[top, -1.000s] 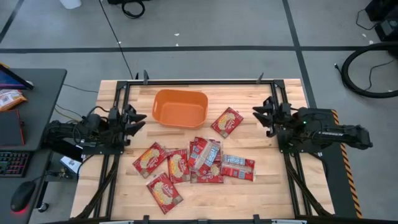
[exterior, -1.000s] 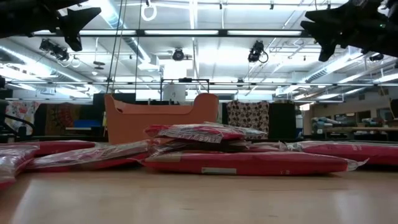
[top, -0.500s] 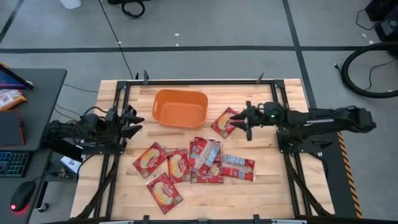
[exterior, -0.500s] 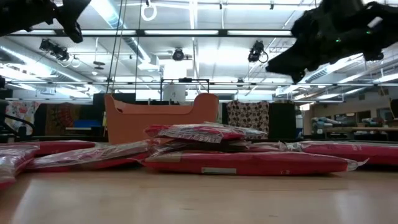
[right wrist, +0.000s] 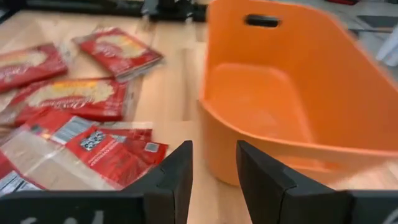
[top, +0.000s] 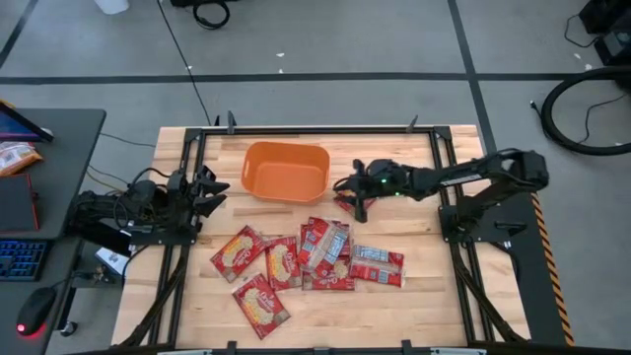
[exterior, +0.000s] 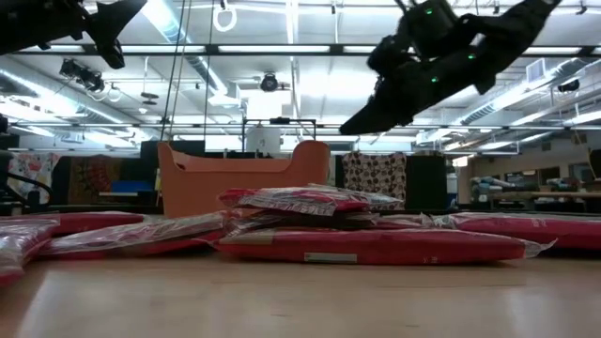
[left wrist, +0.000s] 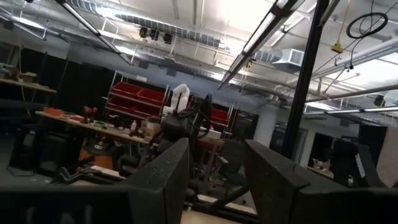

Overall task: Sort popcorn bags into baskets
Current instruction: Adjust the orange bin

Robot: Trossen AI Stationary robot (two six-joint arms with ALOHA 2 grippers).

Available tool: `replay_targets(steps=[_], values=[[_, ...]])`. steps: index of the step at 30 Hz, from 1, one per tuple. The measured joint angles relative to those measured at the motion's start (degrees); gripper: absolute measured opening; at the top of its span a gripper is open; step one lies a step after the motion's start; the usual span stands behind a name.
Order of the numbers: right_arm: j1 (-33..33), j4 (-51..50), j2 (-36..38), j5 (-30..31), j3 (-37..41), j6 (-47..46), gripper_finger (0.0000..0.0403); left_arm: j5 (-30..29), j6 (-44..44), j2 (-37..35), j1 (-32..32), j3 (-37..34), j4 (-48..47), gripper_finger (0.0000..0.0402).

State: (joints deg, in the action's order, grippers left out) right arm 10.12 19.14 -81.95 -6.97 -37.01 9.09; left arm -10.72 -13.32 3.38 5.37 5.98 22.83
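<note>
My right claw is stretched out over the wooden surface. It hangs in the air just beside the orange tub, right above one red popcorn bag that lies a little apart from the others. The two fingers are apart, with a small gap between them, and they hold nothing. From my right wrist I see the tub very close, with nothing in it. The other popcorn bags lie flat on the surface in a messy bunch, near the tub but not touching it, and some lie on top of others. From low down, the bags look like a flat red pile with the tub standing behind them, and my right claw is up above the pile. My left claw waits at the left edge of the surface, well apart from the bags, with its fingers apart and nothing between them.
</note>
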Motion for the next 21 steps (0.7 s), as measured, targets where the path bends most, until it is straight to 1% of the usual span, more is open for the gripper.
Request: replay_targets(steps=[5, 8, 10, 14, 17, 20, 21], values=[[-3.55, 2.34, -7.68, -0.74, -3.63, 1.22, 0.0128, -0.18, -1.38, -0.02, 0.00, 0.00, 3.06, 0.0156], [-5.81, 3.37, -11.48, 1.03, -6.22, 2.97, 0.0128, -0.20, -0.75, -0.02, 0.00, 0.00, 3.59, 0.0156], [-6.61, 2.91, -13.51, 3.94, -7.98, 4.74, 0.0128, -0.19, -0.78, -0.02, 0.00, 0.00, 3.39, 0.0156], [-6.32, -0.57, -16.27, 12.46, -11.59, 6.61, 0.0128, -0.33, 0.38, -0.02, 0.00, 0.00, 3.60, 0.0156], [-4.91, -2.67, -17.31, 18.45, -13.08, 8.28, 0.0128, -2.38, 3.28, -0.02, -0.02, 0.00, 4.55, 0.0156], [-2.87, -1.98, -17.48, 25.17, -13.21, 8.56, 0.0128, -4.95, 5.32, -0.02, -0.04, 0.00, 4.32, 0.0156], [-2.15, -1.89, -17.24, 26.23, -13.25, 8.56, 0.0128, -5.92, 5.48, -0.02, -0.04, 0.00, 4.40, 0.0156]])
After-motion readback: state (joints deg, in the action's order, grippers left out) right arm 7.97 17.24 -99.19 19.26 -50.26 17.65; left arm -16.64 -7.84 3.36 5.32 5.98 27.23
